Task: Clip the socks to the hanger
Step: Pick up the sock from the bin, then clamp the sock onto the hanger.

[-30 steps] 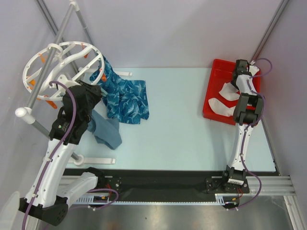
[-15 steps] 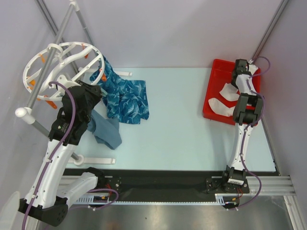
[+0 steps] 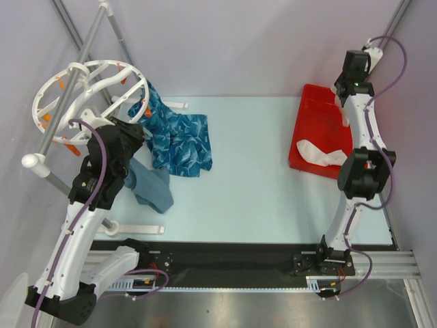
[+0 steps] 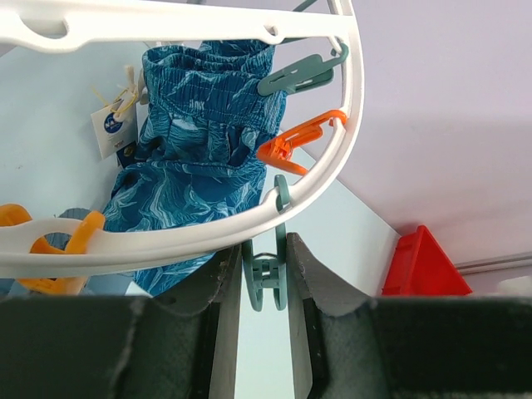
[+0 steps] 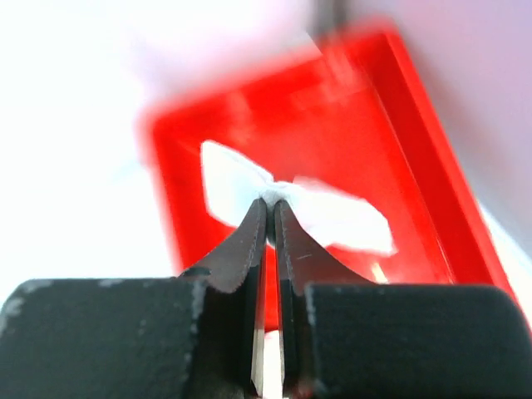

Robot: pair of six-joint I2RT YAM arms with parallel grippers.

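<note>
The white round hanger (image 3: pixel 51 85) hangs on the rack at the far left; its rim (image 4: pixel 332 158) crosses the left wrist view. My left gripper (image 3: pixel 133 131) is at the rim's near side. Its fingers (image 4: pixel 266 270) are shut on a grey-green clip (image 4: pixel 266 283) that hangs from the rim, next to an orange clip (image 4: pixel 299 141). My right gripper (image 3: pixel 348 89) is raised over the back of the red tray (image 3: pixel 311 102). It (image 5: pixel 270 204) is shut on a white sock (image 5: pixel 332 216), pinched at the middle. A second white sock (image 3: pixel 317 152) lies in the tray.
A blue patterned cloth (image 3: pixel 177 140) lies behind the hanger on the table. A grey-blue garment (image 3: pixel 153 188) lies beside it by the left arm. Grey rack poles (image 3: pixel 75 75) slope along the left side. The red tray (image 5: pixel 416 150) is below the right gripper.
My right arm has risen and reached toward the back, lifting one sock out of the tray; one sock stays there. The left arm has hardly moved.
</note>
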